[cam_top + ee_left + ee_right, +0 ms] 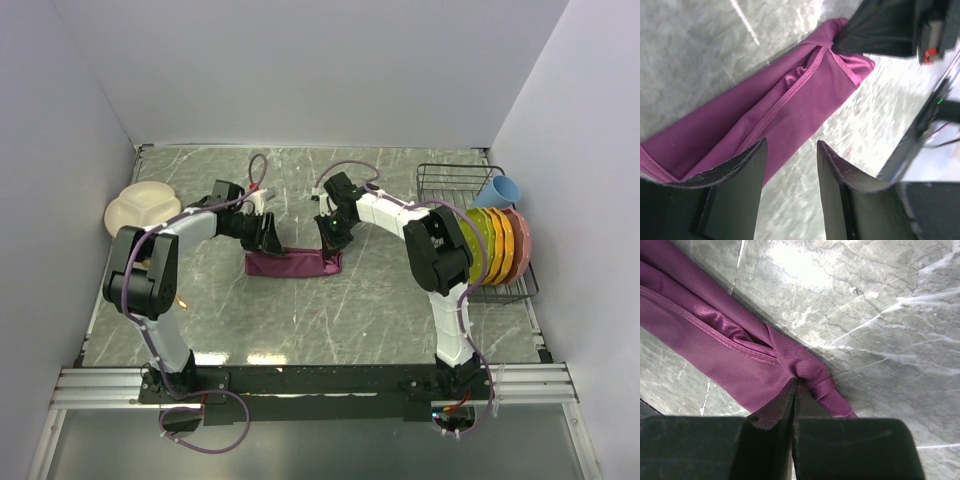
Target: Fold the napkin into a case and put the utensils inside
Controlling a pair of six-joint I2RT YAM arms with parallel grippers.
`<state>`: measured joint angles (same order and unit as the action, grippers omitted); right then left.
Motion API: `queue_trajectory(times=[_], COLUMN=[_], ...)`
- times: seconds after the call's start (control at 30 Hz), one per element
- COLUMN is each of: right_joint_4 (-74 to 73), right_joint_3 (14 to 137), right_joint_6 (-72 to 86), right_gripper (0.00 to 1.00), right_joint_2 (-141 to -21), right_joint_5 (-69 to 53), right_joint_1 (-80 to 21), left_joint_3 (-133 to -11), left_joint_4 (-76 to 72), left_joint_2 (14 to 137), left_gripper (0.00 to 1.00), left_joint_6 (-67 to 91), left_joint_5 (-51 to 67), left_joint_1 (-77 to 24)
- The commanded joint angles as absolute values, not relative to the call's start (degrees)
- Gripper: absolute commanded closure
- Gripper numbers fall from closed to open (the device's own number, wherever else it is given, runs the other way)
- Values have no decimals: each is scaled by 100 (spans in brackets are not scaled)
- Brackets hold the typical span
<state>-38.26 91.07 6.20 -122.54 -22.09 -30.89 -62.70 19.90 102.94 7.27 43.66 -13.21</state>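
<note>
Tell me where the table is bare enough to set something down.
Free: the table between the folded napkin and the arm bases; also the far strip along the back wall. Crowded: the middle, left claw and right claw at the napkin; cream plate far left; dish rack right.

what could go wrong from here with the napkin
The right claw is shut on one end of the napkin while the left claw is open over the other end; any pull could drag or unfold the strip. The cloth bunches at the pinched end, so the fold may spring loose.
</note>
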Motion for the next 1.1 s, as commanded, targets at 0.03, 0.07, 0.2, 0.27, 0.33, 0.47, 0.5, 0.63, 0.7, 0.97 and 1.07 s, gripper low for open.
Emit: queue_trajectory(times=[0.03, 0.07, 0.2, 0.27, 0.33, 0.47, 0.5, 0.63, 0.7, 0.97, 1.07], right_joint_4=[-3771, -3753, -3709, -3683, -3674, -3683, -3691, -3726, -3744, -3771, -3762], right_joint_3=[9114, 9114, 9070, 9062, 9070, 9114, 9123, 9176, 9202, 9229, 9237], right_joint_6=[448, 457, 492, 518, 545, 562, 562, 554, 545, 527, 545], right_gripper=[100, 100, 100, 100, 100, 100, 100, 100, 100, 100, 100], right_joint_2=[-12243, -12234, -12208, -12199, -12208, -12234, -12243, -12261, -12269, -12296, -12305], right_joint_5=[-1828, -1828, -1828, -1819, -1828, -1837, -1846, -1854, -1854, -1855, -1872], right_joint_1=[-3103, -3103, -3103, -3103, -3111, -3103, -3103, -3103, -3103, -3102, -3111], left_joint_3=[-6978, -7066, -7628, -7812, -7927, -8051, -8025, -7945, -7884, -7919, -7928], left_joint_4=[2601, 2575, 2584, 2575, 2645, 2777, 2777, 2830, 2839, 2970, 2953], left_joint_2=[10476, 10642, 11082, 11302, 11495, 11663, 11680, 11759, 11786, 11891, 11927], left_gripper=[49, 49, 50, 50, 50, 51, 51, 52, 52, 54, 56], left_joint_6=[-729, -756, -896, -931, -1001, -1098, -1116, -1125, -1134, -1222, -1204], left_joint_5=[4579, 4597, 4886, 4966, 5079, 5308, 5300, 5335, 5344, 5317, 5317], left_joint_1=[-1406, -1458, -1582, -1626, -1643, -1705, -1722, -1775, -1793, -1802, -1802])
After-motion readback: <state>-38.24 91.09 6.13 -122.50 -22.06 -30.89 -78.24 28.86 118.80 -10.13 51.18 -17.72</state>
